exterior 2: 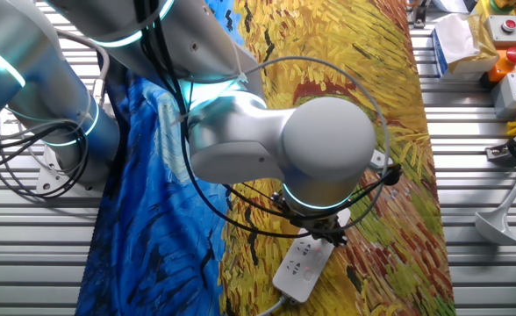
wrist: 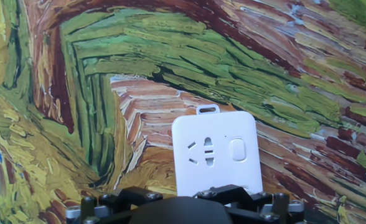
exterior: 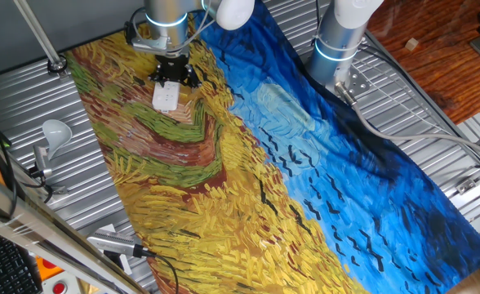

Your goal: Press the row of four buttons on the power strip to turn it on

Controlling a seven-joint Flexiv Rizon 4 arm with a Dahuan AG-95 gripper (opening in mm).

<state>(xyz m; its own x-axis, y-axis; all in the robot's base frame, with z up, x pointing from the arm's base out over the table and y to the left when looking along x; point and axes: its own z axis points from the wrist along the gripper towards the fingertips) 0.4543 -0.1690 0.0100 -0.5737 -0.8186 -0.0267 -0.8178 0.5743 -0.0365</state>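
I'm hovering my claw (exterior: 172,73) over the white oblong plastic power strip (exterior: 166,97), upper left | lining up its pale buttons (wrist: 237,149) | grip state: can't tell

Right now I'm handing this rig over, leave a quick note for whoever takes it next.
Gripper: poised right over the power strip; fingertips hidden, so open or shut can't be told.
Power strip: lies flat on the painted cloth, yellow-brown part, cord end toward the table edge.
Done: arm is lined up over the strip; hand view shows a socket and one button.
Left: pressing the buttons; no press is confirmed.
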